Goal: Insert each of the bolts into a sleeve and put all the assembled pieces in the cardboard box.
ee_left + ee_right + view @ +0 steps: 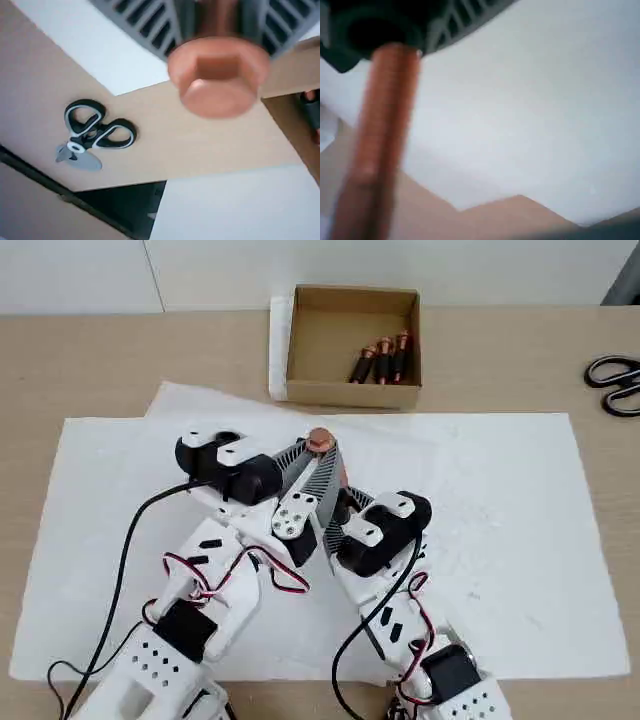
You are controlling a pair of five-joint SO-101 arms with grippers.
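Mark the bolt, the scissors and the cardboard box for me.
bolt (pixel 217 75), left wrist view, on its hexagonal head.
scissors (pixel 98 131), left wrist view, where the two black handles meet.
cardboard box (pixel 350 393), high view, on its near outer wall.

i count one brown cardboard box, with three finished pieces lying inside it, each a black sleeve with a copper bolt in it. outside the box there's one more copper-coloured hex-head bolt and one black cylindrical sleeve. two white robot arms. one pair of black-handled scissors. the white paper sheets look like two, overlapped.
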